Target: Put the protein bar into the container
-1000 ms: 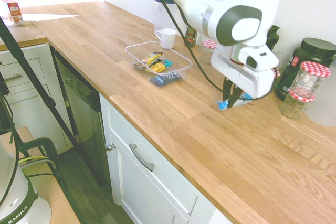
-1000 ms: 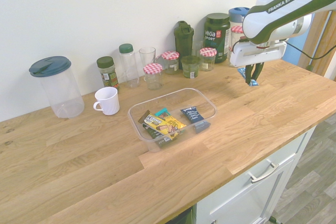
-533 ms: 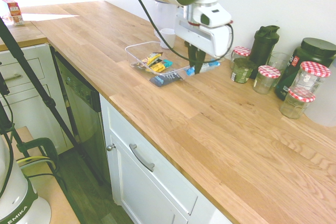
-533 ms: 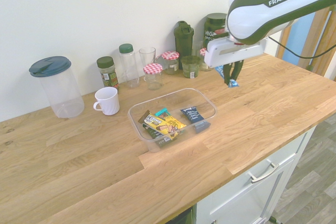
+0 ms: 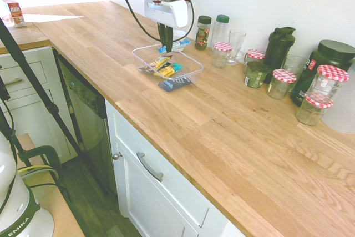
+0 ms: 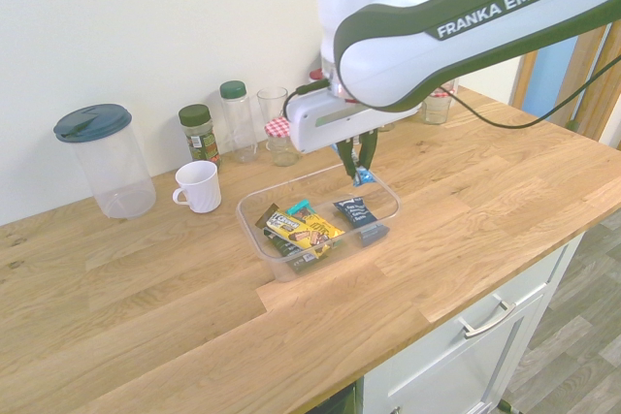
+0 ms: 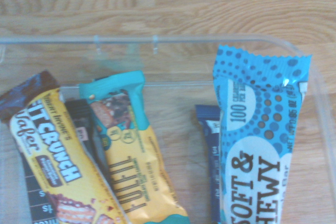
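Nearest the bench's (image 5: 233, 154) front edge stands the container (image 5: 191, 74), a clear shallow tray on the wood. Inside it lie a dark navy bar (image 6: 357, 212) at one end and yellow-wrapped snacks (image 6: 304, 229) at the other; in the wrist view these show as a yellow Fit Crunch bar (image 7: 50, 166) and a yellow-and-teal bar (image 7: 131, 166). Over the container's far side hangs the pincer (image 6: 356, 164), its fingers closed on the protein bar (image 5: 180, 45), which is held clear above the tray's contents. The blue wrapper with "Soft & Chewy" print fills much of the wrist view. Behind, toward the wall, stand a white mug (image 6: 198, 186), spice jars (image 5: 203, 31) and jars with red-checked lids (image 5: 327, 84).
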You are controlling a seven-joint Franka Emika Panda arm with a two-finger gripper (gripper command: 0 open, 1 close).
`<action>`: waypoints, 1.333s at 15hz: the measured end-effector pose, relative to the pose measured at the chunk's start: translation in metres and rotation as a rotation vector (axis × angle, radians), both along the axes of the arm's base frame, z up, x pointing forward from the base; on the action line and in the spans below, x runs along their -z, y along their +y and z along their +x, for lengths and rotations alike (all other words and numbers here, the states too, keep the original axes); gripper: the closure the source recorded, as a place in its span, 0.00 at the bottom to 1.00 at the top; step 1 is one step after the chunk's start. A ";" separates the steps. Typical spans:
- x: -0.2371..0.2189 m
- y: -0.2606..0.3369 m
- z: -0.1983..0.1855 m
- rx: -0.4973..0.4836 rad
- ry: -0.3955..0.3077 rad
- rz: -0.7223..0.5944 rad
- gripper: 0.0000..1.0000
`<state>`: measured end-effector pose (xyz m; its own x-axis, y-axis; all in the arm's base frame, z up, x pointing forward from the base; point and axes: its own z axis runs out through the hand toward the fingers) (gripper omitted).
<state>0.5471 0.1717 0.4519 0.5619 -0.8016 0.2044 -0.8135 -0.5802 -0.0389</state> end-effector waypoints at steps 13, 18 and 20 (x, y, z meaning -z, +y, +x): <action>0.067 0.034 0.044 0.036 0.073 -0.006 1.00; 0.085 0.034 0.051 0.065 0.122 0.018 0.00; 0.085 0.033 0.052 0.073 0.132 0.027 0.00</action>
<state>0.5987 0.2049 0.3668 0.5222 -0.8456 0.1105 -0.8527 -0.5192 0.0567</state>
